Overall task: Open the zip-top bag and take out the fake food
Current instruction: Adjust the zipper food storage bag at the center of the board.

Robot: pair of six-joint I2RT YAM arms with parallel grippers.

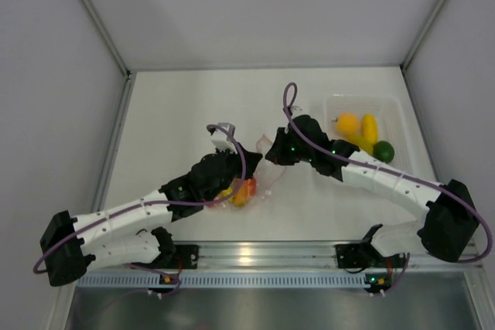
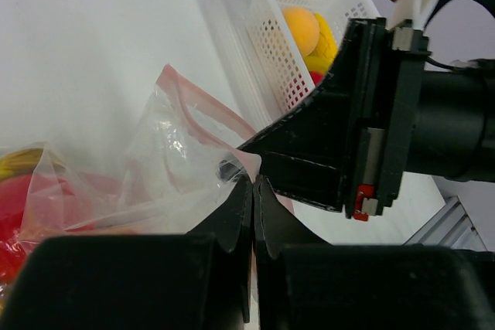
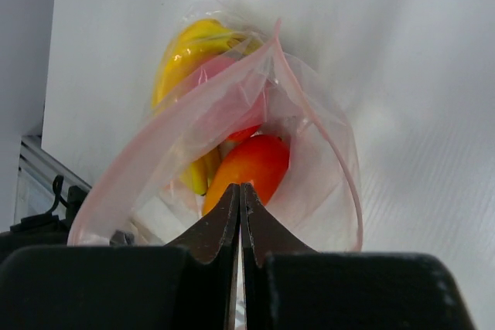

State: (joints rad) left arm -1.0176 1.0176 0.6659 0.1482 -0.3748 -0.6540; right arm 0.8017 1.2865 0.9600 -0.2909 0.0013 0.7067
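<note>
zip-top bag [image 3: 313, 152]: mid-table between the two arms, lying on the surface, its mouth end lifted.
handling: thin, soft, crinkly film with no stiffness of its own. likely slippery, and it would bunch or slide out of a shallow pinch.
where to hold: on the pink zip strip [image 3: 139, 160] or the lip just under it, one side per gripper. the strip is the firmest part.
long axis: runs diagonally in the top view. the loaded end is near-left by the left arm, the mouth far-right toward the right arm.
mouth: strip already parted into a wide loop.
fake food [image 3: 255, 164]: red-orange piece and yellow bananas [image 3: 189, 48] inside. light, glossy, likely to roll.
left gripper [image 2: 253, 187]: fingers pressed together, film caught between.
right gripper [image 3: 240, 191]: fingers closed, empty, at the bag's open mouth.
perforated basket [image 2: 271, 52]: far-right, holding other fruit.
</note>
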